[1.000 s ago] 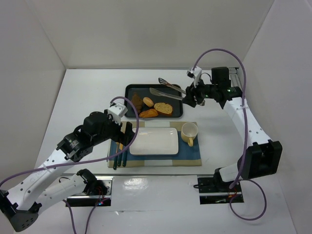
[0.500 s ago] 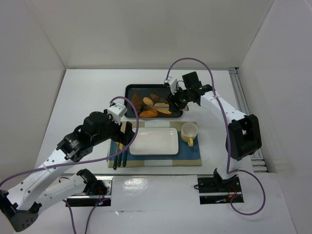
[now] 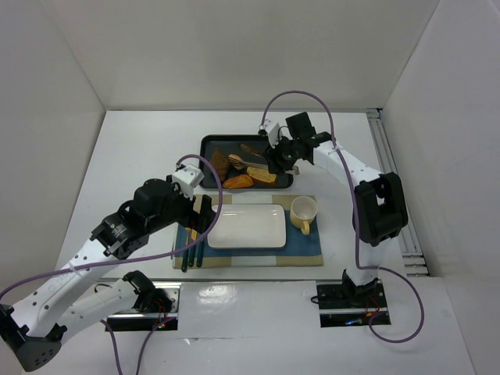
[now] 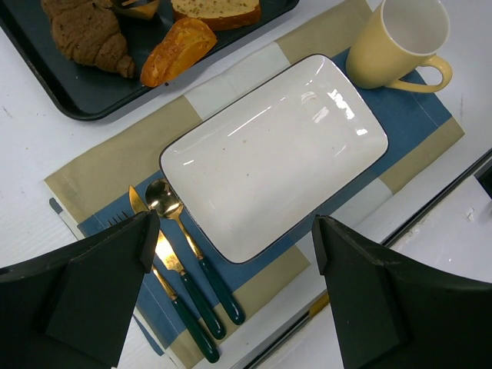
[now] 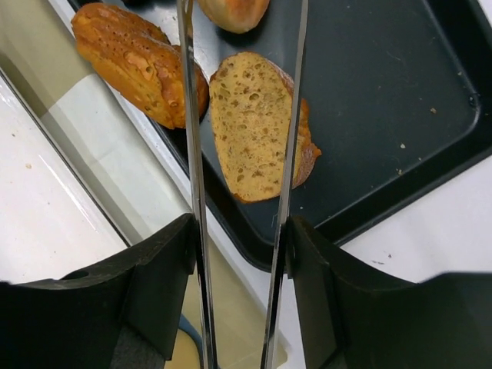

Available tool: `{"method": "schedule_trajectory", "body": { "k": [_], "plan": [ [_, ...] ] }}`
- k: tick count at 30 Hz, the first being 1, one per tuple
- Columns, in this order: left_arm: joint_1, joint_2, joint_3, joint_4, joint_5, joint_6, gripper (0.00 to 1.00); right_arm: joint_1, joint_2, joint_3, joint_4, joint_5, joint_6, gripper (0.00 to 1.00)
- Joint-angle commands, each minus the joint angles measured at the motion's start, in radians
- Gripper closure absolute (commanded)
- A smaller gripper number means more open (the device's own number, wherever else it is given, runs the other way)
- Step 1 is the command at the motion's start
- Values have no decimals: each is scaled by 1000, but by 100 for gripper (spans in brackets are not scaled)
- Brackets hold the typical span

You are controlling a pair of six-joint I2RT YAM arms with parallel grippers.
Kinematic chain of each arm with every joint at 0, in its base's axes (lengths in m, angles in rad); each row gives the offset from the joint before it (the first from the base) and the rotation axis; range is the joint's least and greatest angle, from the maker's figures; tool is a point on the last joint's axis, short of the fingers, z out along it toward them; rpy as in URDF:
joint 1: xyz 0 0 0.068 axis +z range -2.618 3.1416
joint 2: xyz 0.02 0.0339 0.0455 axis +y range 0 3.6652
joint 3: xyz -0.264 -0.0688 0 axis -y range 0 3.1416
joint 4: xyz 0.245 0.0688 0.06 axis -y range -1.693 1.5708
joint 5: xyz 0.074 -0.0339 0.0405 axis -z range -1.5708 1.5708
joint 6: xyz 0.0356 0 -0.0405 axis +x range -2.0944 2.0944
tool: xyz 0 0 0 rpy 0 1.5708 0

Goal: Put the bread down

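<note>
A slice of bread (image 5: 257,127) lies flat in the black tray (image 5: 400,77), near its front edge. My right gripper (image 5: 240,238) is shut on a pair of metal tongs (image 5: 191,154). The two tong arms reach over the slice, with their tips at the round roll beyond. From above, the right gripper (image 3: 277,156) hovers over the tray's right half, beside the slice (image 3: 266,173). My left gripper (image 4: 234,231) is open and holds nothing by the left edge of the white rectangular plate (image 4: 269,154), which has nothing on it.
The tray also holds a long orange-brown loaf (image 5: 134,61), a round roll (image 5: 234,11) and a dark croissant (image 4: 88,34). On the blue and beige placemat (image 4: 231,92) are a yellow mug (image 4: 396,38) right of the plate and gold, green-handled cutlery (image 4: 184,284) left of it.
The right arm has swung left from the tray's right edge to over the tray, bringing the tongs down around the round roll. The left arm has not moved.
</note>
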Motion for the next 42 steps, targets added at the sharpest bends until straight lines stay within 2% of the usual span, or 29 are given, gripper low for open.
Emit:
{"method": "schedule_trajectory", "body": {
  "k": [1, 4, 5, 11, 16, 24, 29, 34, 42],
  "plan": [
    [-4, -4, 0, 30, -9, -18, 0, 12, 27, 60, 10, -4, 8, 44],
    [-4, -4, 0, 30, -9, -18, 0, 12, 27, 60, 9, -4, 8, 54],
    [-4, -4, 0, 30, -9, -18, 0, 12, 27, 60, 9, -14, 8, 60],
    [-4, -4, 0, 30, -9, -18, 0, 12, -2, 51, -18, -23, 8, 73],
    [-4, -4, 0, 30, -9, -18, 0, 12, -97, 16, -27, -50, 8, 83],
    [-4, -4, 0, 30, -9, -18, 0, 12, -306, -53, -89, -135, -31, 86],
    [-4, -4, 0, 30, -18, -18, 0, 12, -412, -133, -301, -238, -149, 86],
    [-4, -4, 0, 30, -18, -18, 0, 12, -448, -243, -454, -248, -261, 86],
    [-4, -4, 0, 30, -18, -18, 0, 12, -446, -266, -481, -201, -291, 83]
  ]
}}
